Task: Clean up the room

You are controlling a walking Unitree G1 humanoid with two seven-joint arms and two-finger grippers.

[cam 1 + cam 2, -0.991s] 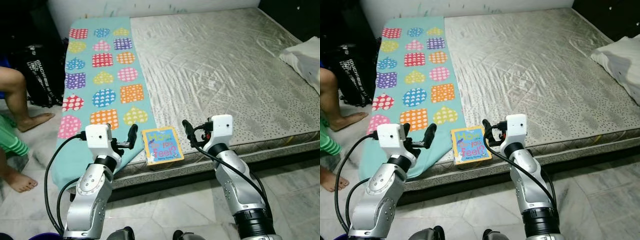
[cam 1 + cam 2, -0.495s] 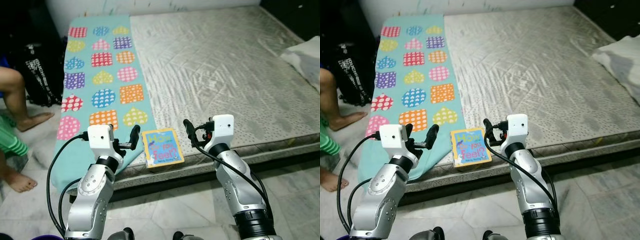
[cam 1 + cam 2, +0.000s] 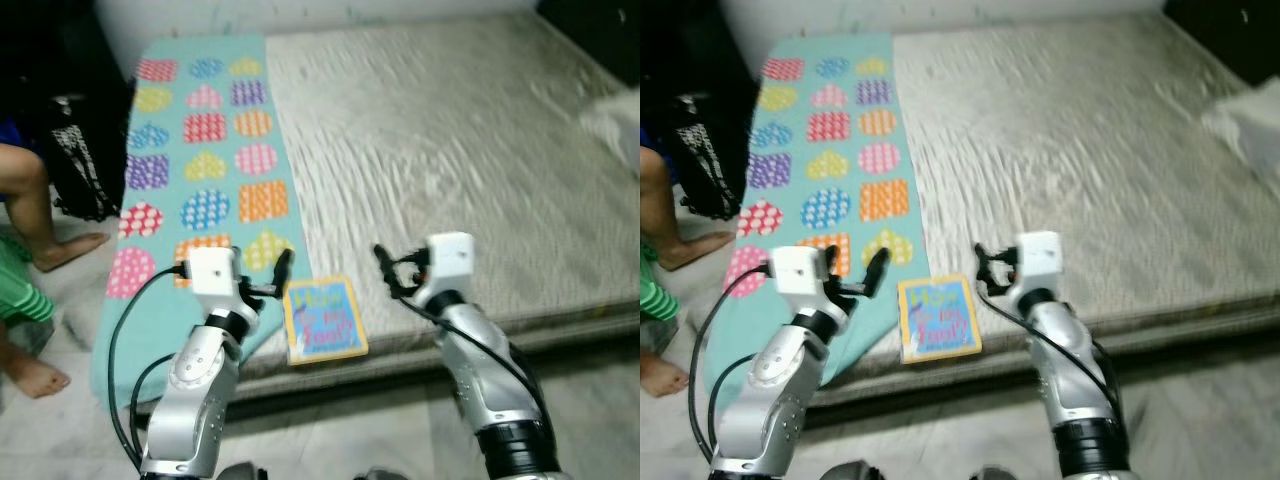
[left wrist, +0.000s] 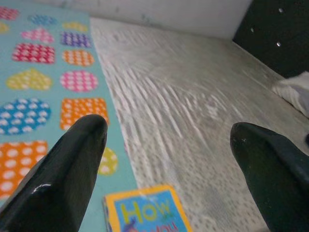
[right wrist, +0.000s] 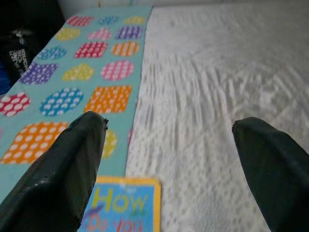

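Both grippers hang over the near edge of the grey quilted mattress (image 3: 450, 150), fingers spread wide and holding nothing: the left gripper (image 3: 280, 275) just left of the blue-and-yellow children's board book (image 3: 322, 320), the right gripper (image 3: 385, 268) just to its right. The book lies flat at the mattress edge between them, untouched. A teal mat with dotted coloured shapes (image 3: 195, 140) covers the mattress's left strip, beside the book. A person's bare legs (image 3: 35, 215) and a black bag (image 3: 75, 155) sit at far left on the marble floor (image 3: 330, 440)
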